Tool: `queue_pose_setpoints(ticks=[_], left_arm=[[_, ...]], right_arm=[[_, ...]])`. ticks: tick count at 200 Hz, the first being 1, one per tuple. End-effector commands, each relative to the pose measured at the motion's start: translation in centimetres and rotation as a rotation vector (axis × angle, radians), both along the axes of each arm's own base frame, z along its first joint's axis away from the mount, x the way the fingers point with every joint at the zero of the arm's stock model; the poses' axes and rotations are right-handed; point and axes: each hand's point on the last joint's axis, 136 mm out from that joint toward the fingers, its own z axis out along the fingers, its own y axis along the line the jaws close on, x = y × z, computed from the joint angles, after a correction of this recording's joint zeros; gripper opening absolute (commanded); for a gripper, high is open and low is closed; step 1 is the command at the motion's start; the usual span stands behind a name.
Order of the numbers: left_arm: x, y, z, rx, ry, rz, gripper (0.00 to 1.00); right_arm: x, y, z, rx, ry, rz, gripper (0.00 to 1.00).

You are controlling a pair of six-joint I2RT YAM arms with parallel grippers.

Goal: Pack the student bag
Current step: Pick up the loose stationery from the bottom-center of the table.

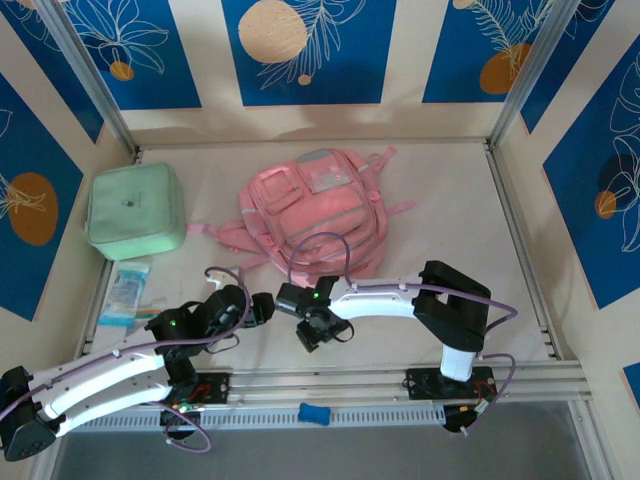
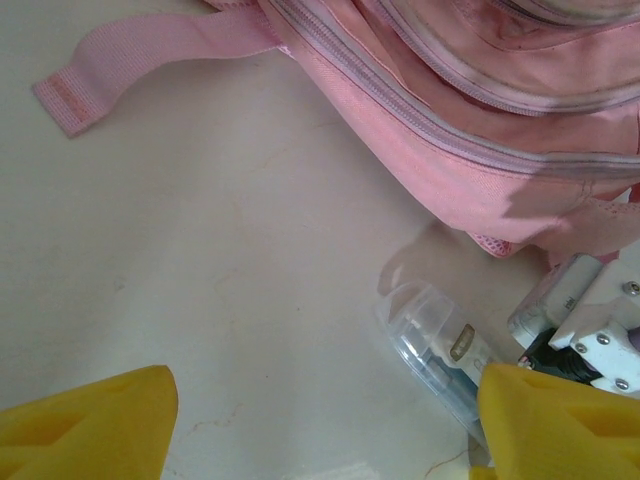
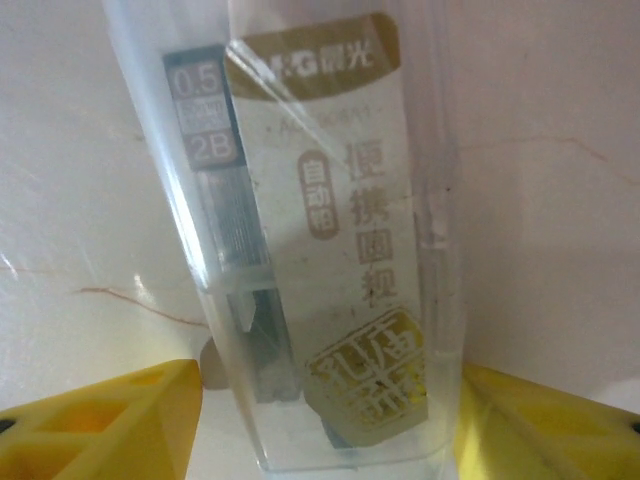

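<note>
Closest in, the right gripper [image 3: 330, 400] has its yellow fingers [image 3: 100, 420] on either side of a clear plastic lead case [image 3: 310, 260] printed 0.5 and 2B. The case nearly fills the gap. The right finger meets its edge, but whether the jaws actually squeeze it I cannot tell. The left gripper [image 2: 328, 400] is spread wide with nothing between its fingers, over bare table [image 2: 200, 250], and the same case [image 2: 435, 340] lies just beside its right finger. The pink backpack [image 1: 315, 215] lies flat in the middle of the table, just beyond both grippers, with one strap [image 2: 150, 55] trailing loose. A mint green zip case [image 1: 135, 210] sits well to its left.
</note>
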Motion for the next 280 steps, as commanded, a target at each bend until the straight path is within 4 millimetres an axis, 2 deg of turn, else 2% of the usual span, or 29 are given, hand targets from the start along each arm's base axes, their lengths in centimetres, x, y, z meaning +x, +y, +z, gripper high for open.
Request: queue_pose_setpoints(ticks=[1, 66, 103, 139, 179, 202, 223, 249, 280], left_arm=[[0.3, 0.7, -0.2, 0.011, -0.001, 0.032, 0.79], [0.4, 0.7, -0.1, 0.013, -0.002, 0.029, 0.81], [0.4, 1.1, 0.5, 0.026, -0.01, 0.034, 0.81], [0.8, 2.3, 2.3, 0.079, -0.051, 0.04, 0.83], [2.5, 2.7, 6.3, 0.165, -0.159, -0.013, 0.84], [4.0, 1.8, 8.6, 0.238, -0.213, -0.101, 0.84], [5.8, 0.6, 9.7, 0.319, -0.231, -0.197, 0.84], [8.4, -1.6, 10.7, 0.424, -0.259, -0.317, 0.83], [10.9, -6.1, 10.2, 0.489, -0.338, -0.529, 0.83]], right_arm=[[0.4, 0.2, 0.1, -0.023, -0.027, -0.008, 0.62], [0.1, 0.8, 0.2, 0.014, -0.023, 0.019, 0.47], [-0.3, 0.5, 1.3, 0.035, -0.023, 0.023, 0.42], [-0.7, 0.4, 4.1, 0.107, -0.037, 0.027, 0.41], [-0.1, -0.4, 8.4, 0.213, -0.07, -0.002, 0.4], [1.0, -1.9, 10.5, 0.253, -0.07, -0.067, 0.4], [2.1, -3.3, 12.2, 0.309, -0.081, -0.106, 0.38], [4.1, -6.4, 13.1, 0.329, -0.056, -0.226, 0.38], [6.3, -9.4, 13.9, 0.373, -0.053, -0.318, 0.37]])
